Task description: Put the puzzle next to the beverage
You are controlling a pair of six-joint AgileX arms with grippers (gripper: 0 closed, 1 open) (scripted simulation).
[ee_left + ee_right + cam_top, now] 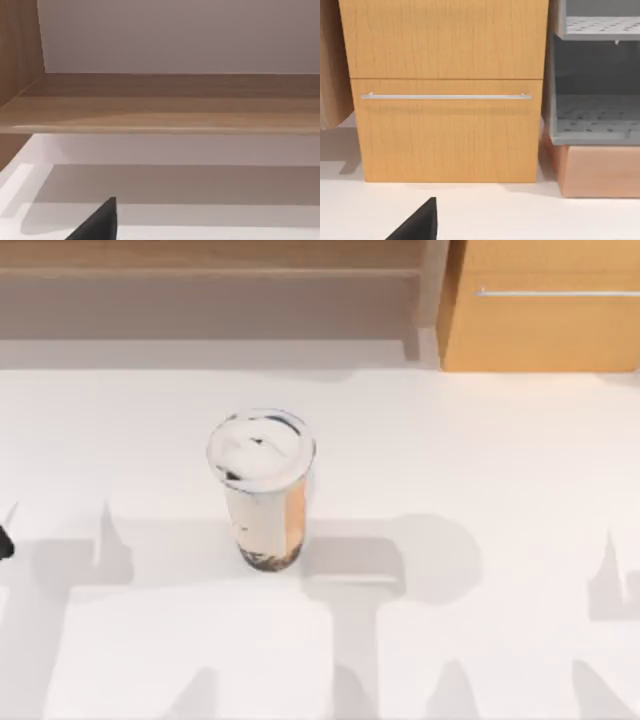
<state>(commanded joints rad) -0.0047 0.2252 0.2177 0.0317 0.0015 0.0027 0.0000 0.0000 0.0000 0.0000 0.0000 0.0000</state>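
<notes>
No legible text, brand, number or sign appears in any view. The beverage carries an orange label on the side of the cup (a plain band of colour, with no lettering that can be made out from above). Its white domed lid bears dark marks too indistinct to read as characters. The wooden drawer fronts with their metal handle are unmarked, as are the grey perforated shelves beside them and the white bench.
</notes>
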